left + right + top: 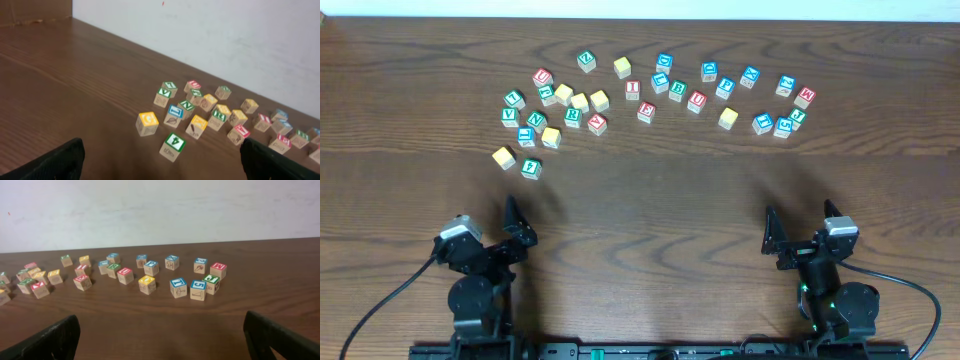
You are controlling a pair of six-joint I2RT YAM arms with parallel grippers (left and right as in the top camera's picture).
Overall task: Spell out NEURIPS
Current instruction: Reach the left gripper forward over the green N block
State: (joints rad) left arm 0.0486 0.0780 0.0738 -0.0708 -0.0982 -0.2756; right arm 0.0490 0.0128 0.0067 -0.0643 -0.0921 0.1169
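Small wooden letter cubes lie scattered across the far half of the table. Among them are a green N cube, a red E cube, a red I cube and a red U cube. Yellow-topped cubes lie among them. Some of the other letters are too small to read. My left gripper is open and empty, near the front left, short of a green-topped cube. My right gripper is open and empty at the front right, well short of the nearest cubes.
The cubes form a loose band from left to right, tighter in the left cluster. Bare brown table lies between the cubes and both arms. A white wall stands behind the table's far edge.
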